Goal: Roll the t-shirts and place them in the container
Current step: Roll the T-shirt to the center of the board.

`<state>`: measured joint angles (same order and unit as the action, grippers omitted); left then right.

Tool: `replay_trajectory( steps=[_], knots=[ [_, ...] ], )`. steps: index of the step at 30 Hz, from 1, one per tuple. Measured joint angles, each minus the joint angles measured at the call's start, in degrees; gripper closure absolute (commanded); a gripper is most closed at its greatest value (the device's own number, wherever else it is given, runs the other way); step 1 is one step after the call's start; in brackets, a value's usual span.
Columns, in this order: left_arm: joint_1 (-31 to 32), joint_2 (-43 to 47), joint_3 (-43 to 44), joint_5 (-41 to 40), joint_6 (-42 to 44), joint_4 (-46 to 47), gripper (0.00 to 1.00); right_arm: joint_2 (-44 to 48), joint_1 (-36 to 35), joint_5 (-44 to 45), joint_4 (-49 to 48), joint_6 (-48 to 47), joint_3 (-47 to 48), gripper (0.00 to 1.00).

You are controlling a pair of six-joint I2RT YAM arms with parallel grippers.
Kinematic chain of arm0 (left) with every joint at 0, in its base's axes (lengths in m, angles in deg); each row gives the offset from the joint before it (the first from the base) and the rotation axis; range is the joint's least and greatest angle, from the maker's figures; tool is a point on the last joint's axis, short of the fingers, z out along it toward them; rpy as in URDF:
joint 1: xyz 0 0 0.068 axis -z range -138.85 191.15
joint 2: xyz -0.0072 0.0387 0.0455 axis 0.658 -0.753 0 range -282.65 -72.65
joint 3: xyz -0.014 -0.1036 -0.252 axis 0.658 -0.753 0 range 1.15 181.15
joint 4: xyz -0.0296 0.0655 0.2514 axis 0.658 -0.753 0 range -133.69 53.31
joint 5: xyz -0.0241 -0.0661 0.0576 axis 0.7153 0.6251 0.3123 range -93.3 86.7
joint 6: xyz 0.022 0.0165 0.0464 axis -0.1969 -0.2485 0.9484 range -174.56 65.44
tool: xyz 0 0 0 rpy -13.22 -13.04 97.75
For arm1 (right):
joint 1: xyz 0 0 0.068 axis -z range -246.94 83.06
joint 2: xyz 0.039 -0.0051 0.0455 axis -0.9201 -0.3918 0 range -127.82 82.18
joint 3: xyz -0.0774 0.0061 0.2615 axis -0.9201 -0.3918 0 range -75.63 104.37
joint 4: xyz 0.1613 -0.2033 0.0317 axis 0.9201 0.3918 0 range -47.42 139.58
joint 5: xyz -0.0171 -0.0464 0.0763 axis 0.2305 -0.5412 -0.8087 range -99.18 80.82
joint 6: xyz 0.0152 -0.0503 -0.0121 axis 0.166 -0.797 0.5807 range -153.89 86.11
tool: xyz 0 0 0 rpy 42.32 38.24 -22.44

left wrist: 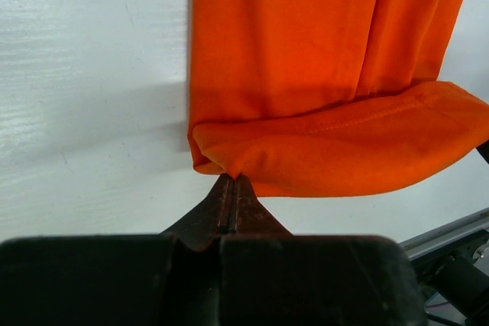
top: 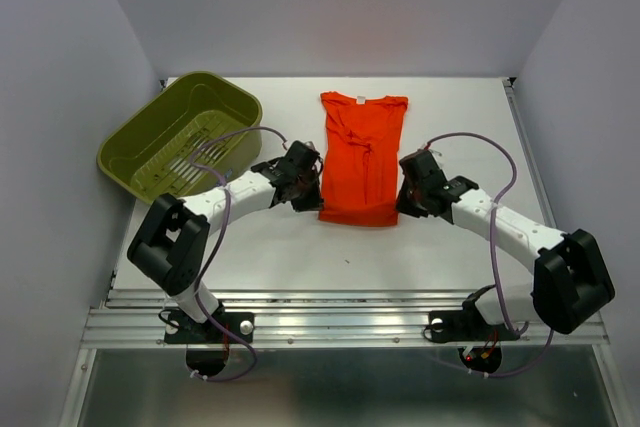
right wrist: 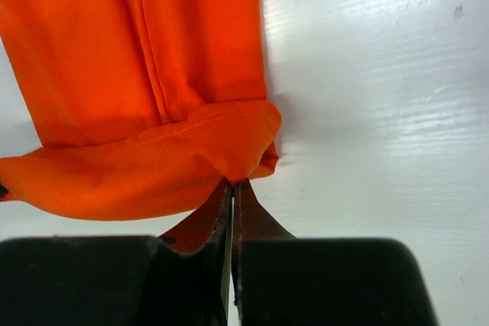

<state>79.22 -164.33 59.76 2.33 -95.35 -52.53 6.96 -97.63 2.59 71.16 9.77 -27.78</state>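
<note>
An orange-red t-shirt [top: 361, 157] lies folded into a long narrow strip on the white table, collar at the far end. Its near hem is turned over into a first fold [left wrist: 344, 143] [right wrist: 145, 166]. My left gripper [top: 312, 193] is shut on the fold's left corner; in the left wrist view its tips [left wrist: 232, 179] pinch the cloth. At the fold's right corner my right gripper [top: 405, 199] is shut on the cloth, its tips [right wrist: 232, 183] biting the hem.
An olive-green slotted basket [top: 180, 135] stands tilted at the table's back left, close to my left arm. A metal rail [top: 340, 322] runs along the near edge. Grey walls close in the back and both sides.
</note>
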Motion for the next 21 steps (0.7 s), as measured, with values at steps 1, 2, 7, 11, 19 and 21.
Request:
replay_trajectory(
  steps=[1,2,7,11,19,21],
  knots=[
    [-0.1,-0.3,0.4,0.0,0.2,-0.1,1.0,-0.7,0.3,0.3,0.0,-0.8,0.7,0.99],
    [-0.3,-0.6,0.8,0.0,0.3,-0.1,1.0,-1.3,0.5,0.6,0.0,-1.4,1.3,0.99],
    [-0.8,-3.1,3.2,-0.1,1.0,-0.3,1.0,-4.3,1.5,1.1,-0.4,-4.4,3.5,0.99],
    [-1.1,-5.0,4.4,-0.3,1.3,-0.5,0.91,-6.2,1.5,1.1,-0.8,-5.2,3.5,0.99],
    [-1.4,-9.6,8.7,-2.0,2.2,-0.8,0.44,-9.3,2.3,1.1,-4.0,-5.3,3.6,0.83],
    [-1.5,-10.0,9.6,-2.8,2.6,-1.2,0.35,-10.4,2.6,1.1,-4.7,-5.3,3.9,0.75]
  ],
)
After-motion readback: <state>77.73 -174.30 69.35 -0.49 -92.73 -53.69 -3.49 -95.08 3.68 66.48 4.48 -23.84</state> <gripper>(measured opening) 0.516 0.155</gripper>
